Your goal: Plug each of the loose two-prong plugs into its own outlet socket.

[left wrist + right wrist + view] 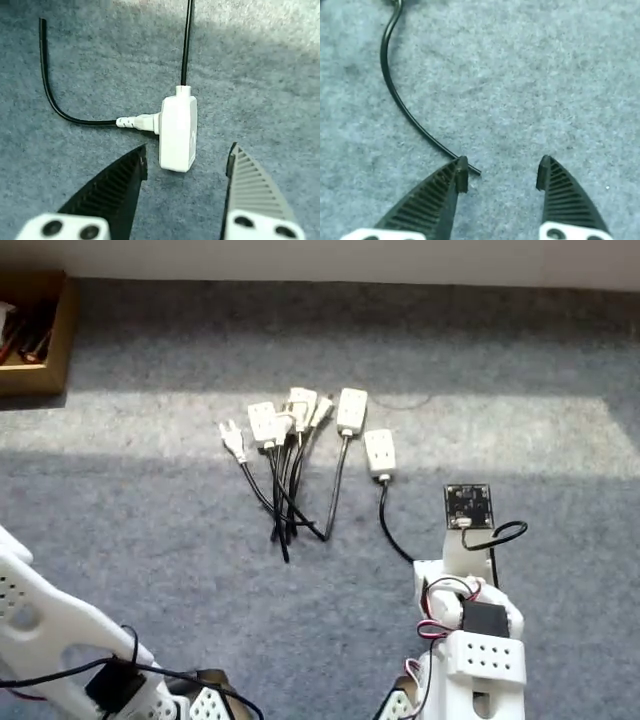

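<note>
Loose plug [232, 439]: lies on the grey carpeted worktop [120, 540] at the left edge of the cluster. Its long axis runs far-left to near-right, with the prongs toward the far side and the black cord trailing near.

Several white socket blocks [352, 410] lie to its right, long axes roughly near-to-far. Their cords draw toward the near side and cross in a bundle [288, 520]. The rightmost block [380, 453] sits slightly apart, just beyond the right arm [470, 630]. A wooden box [35, 335] stands at far left.

Left gripper [187, 150]: fingers spread wide, holding nothing, over a socket block [177, 132] with a white plug [139, 122] set against its side. From the high view I cannot tell which block this is.

Right gripper [503, 162]: fingers wide and holding nothing, one tip just beside a black cord end [475, 171].
</note>
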### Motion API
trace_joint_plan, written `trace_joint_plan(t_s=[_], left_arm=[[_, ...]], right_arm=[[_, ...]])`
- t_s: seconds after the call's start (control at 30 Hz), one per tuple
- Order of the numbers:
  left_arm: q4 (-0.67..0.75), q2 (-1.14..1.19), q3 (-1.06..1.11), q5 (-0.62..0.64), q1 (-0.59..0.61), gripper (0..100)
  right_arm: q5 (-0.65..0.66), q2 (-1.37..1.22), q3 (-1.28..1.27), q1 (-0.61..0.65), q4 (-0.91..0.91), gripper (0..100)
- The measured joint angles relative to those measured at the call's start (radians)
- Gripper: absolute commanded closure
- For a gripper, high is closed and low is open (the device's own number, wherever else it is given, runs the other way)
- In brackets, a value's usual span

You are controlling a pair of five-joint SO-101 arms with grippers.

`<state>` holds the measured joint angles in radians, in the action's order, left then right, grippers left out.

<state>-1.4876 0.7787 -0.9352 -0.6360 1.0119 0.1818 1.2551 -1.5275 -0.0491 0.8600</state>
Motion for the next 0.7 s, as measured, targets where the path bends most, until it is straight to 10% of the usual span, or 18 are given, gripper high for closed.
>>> trace_joint_plan(t_s=[0.27,0.7], left_arm=[[-0.218,0.000,-0.255,0.137,-0.137,74],[-0.127,0.015,-0.296,0.407,-0.931,74]], right_arm=[[0.000,0.000,0.000,0.000,0.000,77.4],[0.000,0.000,0.000,0.000,0.000,77.4]])
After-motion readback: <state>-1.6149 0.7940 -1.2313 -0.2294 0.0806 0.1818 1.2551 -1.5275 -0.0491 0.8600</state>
